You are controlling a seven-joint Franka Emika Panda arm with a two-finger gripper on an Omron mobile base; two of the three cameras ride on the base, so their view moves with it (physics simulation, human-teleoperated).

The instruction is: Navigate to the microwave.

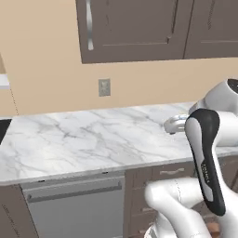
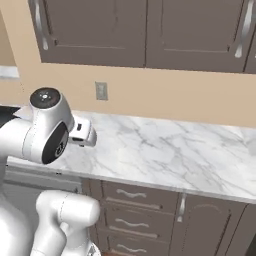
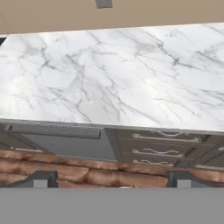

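My gripper [image 3: 112, 181] is open, its two dark fingertips [image 3: 41, 180] wide apart with nothing between them. It looks down over the front edge of a white marble counter [image 3: 109, 74]. In the right base view the white hand [image 2: 82, 131] hangs above the counter's [image 2: 175, 150] left part. In the left base view the hand's grey end [image 1: 176, 123] sits over the counter [image 1: 93, 135] at the right, behind my forearm.
A wall outlet [image 1: 104, 87] is above the counter, below dark upper cabinets [image 1: 135, 28]. Under the counter are a grey dishwasher [image 1: 74, 204] and drawers [image 2: 135, 200]. A dark object [image 1: 3, 128] and a white ledge [image 1: 3, 81] show at the far left edge.
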